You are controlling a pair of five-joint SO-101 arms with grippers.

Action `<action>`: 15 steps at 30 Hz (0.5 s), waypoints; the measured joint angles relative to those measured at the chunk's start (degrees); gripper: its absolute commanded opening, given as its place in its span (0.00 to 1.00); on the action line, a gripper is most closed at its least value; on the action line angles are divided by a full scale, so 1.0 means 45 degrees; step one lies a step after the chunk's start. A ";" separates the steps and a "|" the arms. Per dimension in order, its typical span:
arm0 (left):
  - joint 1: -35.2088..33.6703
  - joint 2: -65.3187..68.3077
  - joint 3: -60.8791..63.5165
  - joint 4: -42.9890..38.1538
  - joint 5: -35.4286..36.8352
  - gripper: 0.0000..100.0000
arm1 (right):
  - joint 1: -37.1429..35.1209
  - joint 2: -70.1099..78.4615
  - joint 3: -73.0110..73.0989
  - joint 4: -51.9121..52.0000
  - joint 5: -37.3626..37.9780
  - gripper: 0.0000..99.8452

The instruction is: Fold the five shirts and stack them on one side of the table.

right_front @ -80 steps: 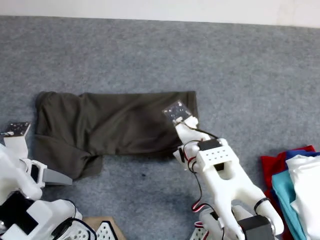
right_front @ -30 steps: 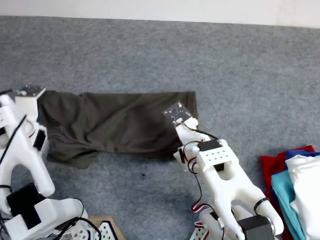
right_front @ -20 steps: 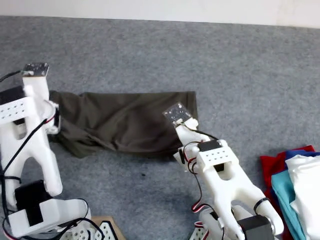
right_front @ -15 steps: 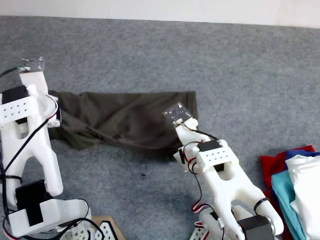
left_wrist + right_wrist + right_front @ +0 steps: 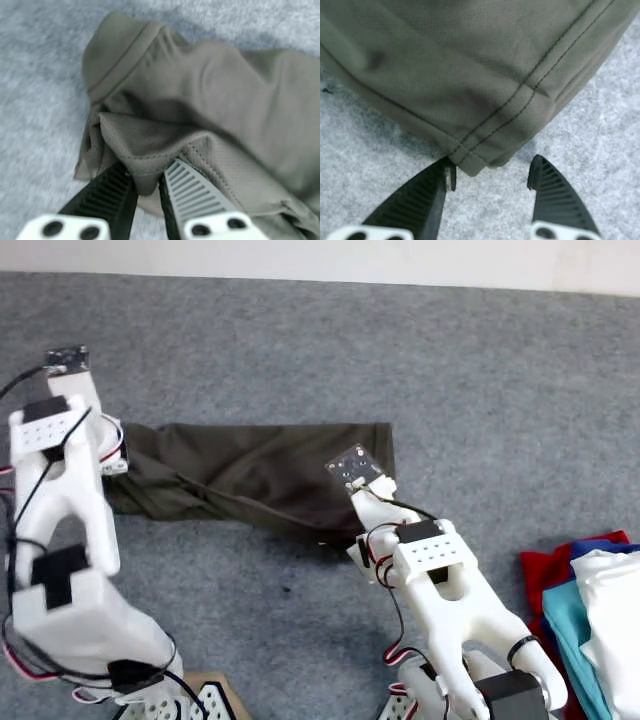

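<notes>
A dark olive shirt [image 5: 260, 475] lies spread across the middle of the grey table, its left part bunched and folded over. My left gripper [image 5: 145, 182] is shut on a fold of that shirt [image 5: 220, 100] at its left end, where the left arm [image 5: 60, 470] stands. My right gripper [image 5: 492, 175] hangs open just off the shirt's near right corner [image 5: 480, 165], with the hem lying just beyond the fingertips. The right arm [image 5: 425, 560] stands over that corner.
A pile of shirts [image 5: 590, 610] in red, teal, blue and white sits at the table's right edge. The grey felt surface [image 5: 480, 390] spreads behind and to the right of the olive shirt. A tan object [image 5: 195, 683] lies at the front between the arm bases.
The left arm swung from the front left up to the shirt's left end, closed on it and drew the lower left flap up. The right arm kept still.
</notes>
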 measured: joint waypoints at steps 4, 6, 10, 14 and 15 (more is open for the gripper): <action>0.0332 0.1348 -0.1368 0.0000 0.0020 0.01 | 0.0000 0.0000 0.0000 0.0000 0.0000 0.24; 0.0449 0.1836 -0.2012 0.0000 0.0020 0.01 | 0.0000 0.0000 0.0000 0.0000 0.0000 0.24; 0.0488 0.2208 -0.2989 0.0098 0.0020 0.14 | 0.0000 0.0000 0.0000 0.0000 0.0000 0.24; 0.0488 0.2227 -0.3321 0.0723 0.0020 0.26 | 0.0000 0.0000 0.0000 0.0000 0.0000 0.24; 0.0488 0.2227 -0.3321 0.0801 0.0020 0.28 | 0.0000 0.0000 0.0000 0.0000 0.0000 0.24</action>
